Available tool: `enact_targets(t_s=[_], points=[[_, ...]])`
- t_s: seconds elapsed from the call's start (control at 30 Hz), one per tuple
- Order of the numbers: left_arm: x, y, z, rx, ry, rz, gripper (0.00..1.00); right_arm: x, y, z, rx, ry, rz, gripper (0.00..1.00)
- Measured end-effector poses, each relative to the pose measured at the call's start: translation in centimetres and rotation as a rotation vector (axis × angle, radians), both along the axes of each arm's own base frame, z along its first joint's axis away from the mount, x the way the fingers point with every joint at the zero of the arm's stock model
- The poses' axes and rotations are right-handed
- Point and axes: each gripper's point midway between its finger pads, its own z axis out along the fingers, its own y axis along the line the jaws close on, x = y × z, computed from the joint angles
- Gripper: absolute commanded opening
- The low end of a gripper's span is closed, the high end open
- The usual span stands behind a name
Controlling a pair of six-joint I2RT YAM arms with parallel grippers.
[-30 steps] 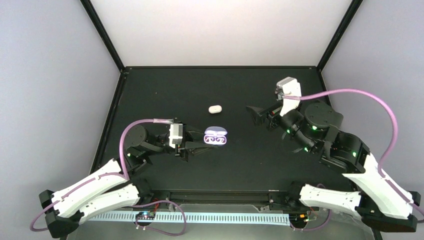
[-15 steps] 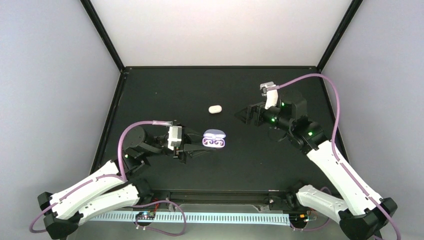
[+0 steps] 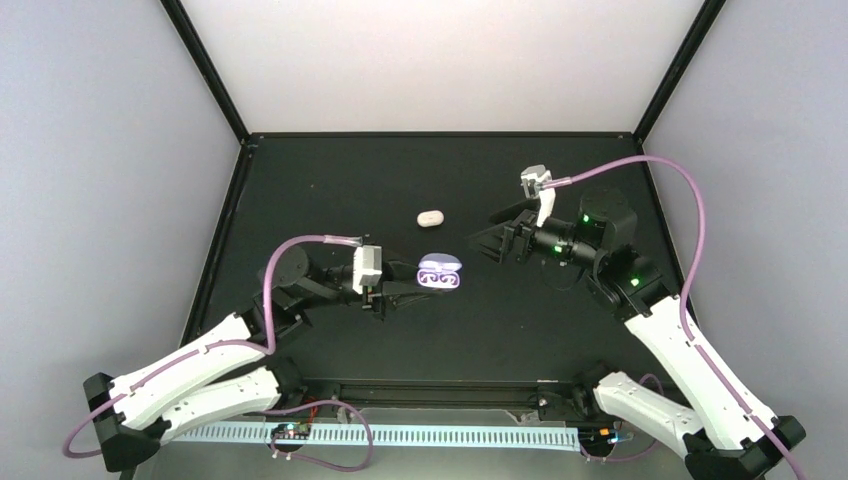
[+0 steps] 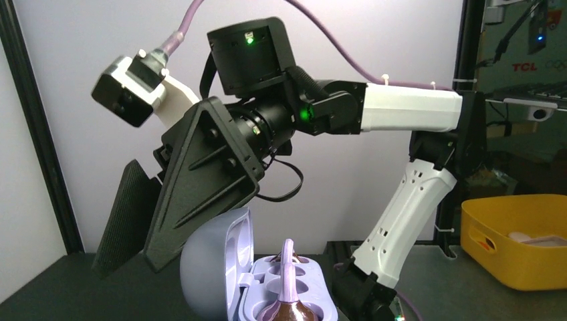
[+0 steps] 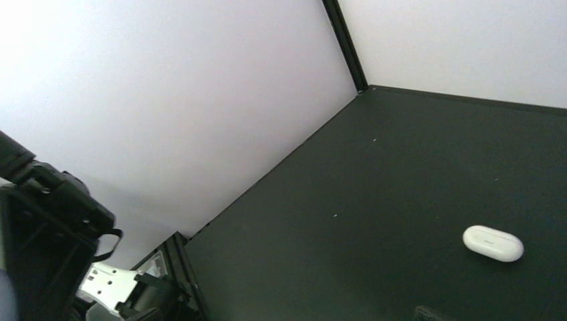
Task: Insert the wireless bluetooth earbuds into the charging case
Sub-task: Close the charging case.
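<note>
We see the purple charging case held open above mid-surface, well apart from every rim. Curled shapes in its tray look like the earbuds. Our left end effector holds the case between parted fingers, and the right end effector hangs spread to its right. Beyond lies a closed white case, with open surface reaching to the far rim.

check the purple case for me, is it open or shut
Open. The purple case shows its lid standing up beside the moulded wells in the left wrist view.
</note>
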Motion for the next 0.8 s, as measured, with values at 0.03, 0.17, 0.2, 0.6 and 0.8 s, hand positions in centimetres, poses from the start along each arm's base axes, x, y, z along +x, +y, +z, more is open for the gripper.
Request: enact_targets(t_s=[0.03, 0.17, 0.2, 0.6, 0.8], points=[[0.2, -0.3, -0.3, 0.008, 0.01, -0.002, 0.02, -0.2, 0.1, -0.1, 0.0, 0.005, 0.008, 0.96], [0.5, -0.8, -0.6, 0.014, 0.024, -0.007, 0.02, -0.8, 0.5, -0.2, 0.005, 0.008, 0.041, 0.96], [0.5, -0.8, -0.5, 0.01, 0.022, -0.009, 0.02, -0.9, 0.7, -0.1, 0.007, 0.005, 0.049, 0.96], [0.3, -0.8, 0.0, -0.012, 0.03, -0.023, 0.02, -3.1, 1.7, 1.1, 0.033, -0.018, 0.164, 0.96], [0.1, -0.8, 0.0, -0.011, 0.039, -0.036, 0.02, -4.5, 2.1, 2.1, 0.063, -0.049, 0.233, 0.96]])
